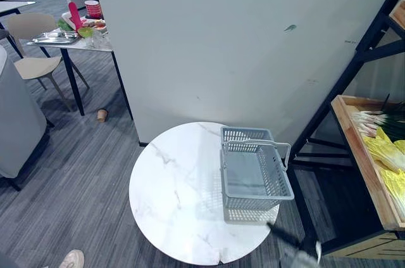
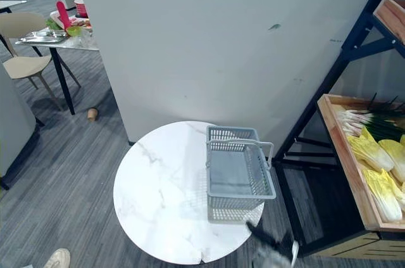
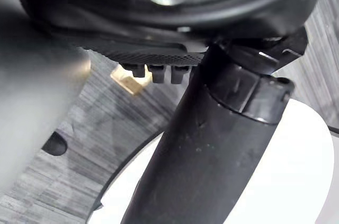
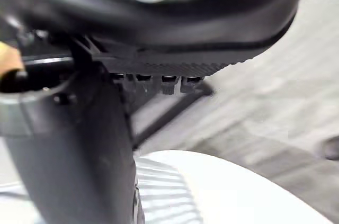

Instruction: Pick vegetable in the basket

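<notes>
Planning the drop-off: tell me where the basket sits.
In the left eye view, the grey basket stands on the right part of the round white table, toward the wooden tray of vegetables.

Grey plastic basket (image 1: 255,170), lattice-walled and rectangular, standing upright on the round white marble table (image 1: 171,198), at about three o'clock of the tabletop, close to the rim. Long sides running from twelve to six o'clock. Empty inside, plain floor showing. Handle (image 1: 253,144) raised, crossing the mouth nearer the twelve o'clock end.

Vegetables well apart from the basket, off at its three o'clock, lying in a wooden tray (image 2: 343,151). Pale yellow-green napa cabbages (image 2: 370,152) side by side, filling the tray from its middle to the six o'clock end. Spring onions (image 2: 357,118) at the twelve o'clock end, white stalks pointing to nine o'clock, dark green tops trailing toward three o'clock.
</notes>
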Controlling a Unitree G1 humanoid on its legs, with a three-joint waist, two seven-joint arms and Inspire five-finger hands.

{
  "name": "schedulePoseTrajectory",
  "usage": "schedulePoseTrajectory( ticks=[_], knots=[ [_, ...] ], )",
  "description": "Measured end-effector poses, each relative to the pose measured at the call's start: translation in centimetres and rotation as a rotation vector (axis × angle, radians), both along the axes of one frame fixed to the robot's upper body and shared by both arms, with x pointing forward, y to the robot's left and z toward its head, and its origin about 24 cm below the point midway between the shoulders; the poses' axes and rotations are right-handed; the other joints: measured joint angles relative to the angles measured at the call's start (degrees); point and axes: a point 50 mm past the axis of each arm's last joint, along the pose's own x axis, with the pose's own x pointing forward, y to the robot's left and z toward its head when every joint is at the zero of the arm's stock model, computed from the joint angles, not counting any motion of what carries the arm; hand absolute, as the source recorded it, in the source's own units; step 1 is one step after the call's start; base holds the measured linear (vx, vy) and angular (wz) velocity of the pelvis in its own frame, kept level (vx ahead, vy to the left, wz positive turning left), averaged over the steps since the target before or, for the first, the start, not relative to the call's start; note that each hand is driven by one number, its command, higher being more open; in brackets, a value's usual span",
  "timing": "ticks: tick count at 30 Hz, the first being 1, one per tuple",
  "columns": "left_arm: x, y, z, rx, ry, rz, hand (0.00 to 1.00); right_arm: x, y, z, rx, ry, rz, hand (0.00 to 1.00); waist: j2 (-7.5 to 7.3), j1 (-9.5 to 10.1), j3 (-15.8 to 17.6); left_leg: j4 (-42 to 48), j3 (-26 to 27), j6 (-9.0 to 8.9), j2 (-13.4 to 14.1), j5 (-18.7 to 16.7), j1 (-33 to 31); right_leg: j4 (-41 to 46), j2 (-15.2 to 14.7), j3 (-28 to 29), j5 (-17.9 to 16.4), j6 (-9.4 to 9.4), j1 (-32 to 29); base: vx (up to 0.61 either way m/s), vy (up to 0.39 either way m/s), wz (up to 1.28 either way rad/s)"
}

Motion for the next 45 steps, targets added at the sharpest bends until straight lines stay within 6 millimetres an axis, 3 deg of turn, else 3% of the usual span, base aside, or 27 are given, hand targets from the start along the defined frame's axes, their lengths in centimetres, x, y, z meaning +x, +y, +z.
schedulePoseTrajectory(
  ticks=[4,6,12,22,38,45],
  knots=[
    [0.1,0.0,0.0,0.004,0.007,0.015,1.00,4.8,-1.3,7.5,-0.389,-0.241,0.095,1.00,-0.28,-0.01,-0.2,0.0,0.6,0.00,0.1,0.0,0.0,-0.4,0.2,0.6,0.5,-0.16,-0.1,-0.01,-0.004,-0.08],
    [0.1,0.1,0.0,0.007,0.008,0.016,1.00,6.0,-1.8,9.7,-0.509,-0.298,0.138,1.00,-0.39,0.09,-0.2,0.0,0.6,0.00,0.1,0.0,0.0,-0.4,0.3,0.6,0.5,-0.16,-0.1,0.00,0.000,0.00],
    [0.1,0.4,0.2,0.012,-0.004,0.044,1.00,8.4,-1.9,13.2,-0.675,-0.385,0.325,1.00,-0.75,0.34,-0.2,0.0,0.5,0.02,0.1,0.0,-1.0,-0.4,0.3,0.6,0.5,-0.16,-1.0,0.00,0.000,0.00],
    [0.6,0.4,0.4,0.011,-0.031,-0.013,1.00,11.4,1.3,12.9,-0.971,-0.253,0.737,1.00,-0.77,1.22,-0.2,0.0,-0.1,0.03,-0.1,0.1,-2.2,-0.8,0.0,-0.2,0.7,-0.10,-1.7,0.02,-0.002,0.03],
    [0.0,0.7,0.5,0.015,-0.031,-0.009,1.00,14.5,0.4,11.6,-1.065,0.099,0.933,1.00,-1.43,3.75,0.3,0.0,-1.5,0.54,-1.2,1.6,-3.4,-1.0,-1.5,-1.6,2.3,0.09,-1.7,-0.01,0.004,0.06],
    [0.4,1.1,0.8,0.018,-0.068,0.005,1.00,16.3,-0.9,13.2,-1.123,0.178,0.929,1.00,-1.91,5.45,3.5,-0.3,-3.2,1.12,-1.8,4.0,-7.8,-2.6,-1.9,-2.7,4.1,-0.51,-4.4,-0.08,-0.019,0.11]
  ],
)
